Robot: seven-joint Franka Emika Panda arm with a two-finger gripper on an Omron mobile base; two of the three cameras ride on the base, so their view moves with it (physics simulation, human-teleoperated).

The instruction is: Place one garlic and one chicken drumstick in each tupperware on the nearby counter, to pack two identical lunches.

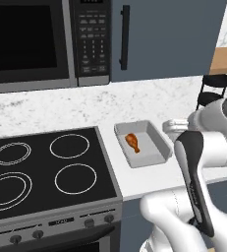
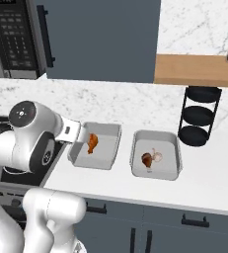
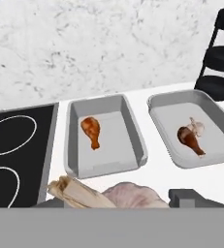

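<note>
Landmark: black glass stovetop (image 3: 16,150).
Left grey tupperware (image 3: 105,138): just beside stovetop, 1 brown drumstick (image 3: 91,131), no garlic.
Right grey tupperware (image 3: 193,127): beyond it, 1 drumstick (image 3: 190,139) plus pale garlic (image 3: 198,127).
Gripper (image 3: 128,201): jaws clamped on papery garlic bulb (image 3: 116,196).
Risk: release too near stovetop; bulb strikes rim, rolls onto white counter (image 2: 204,183).

No legible text; microwave keypad (image 1: 90,37) markings too blurred.

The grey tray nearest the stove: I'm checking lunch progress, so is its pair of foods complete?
Incomplete. The grey rectangular tray holds only a brown chicken drumstick; no garlic lies inside.
</note>
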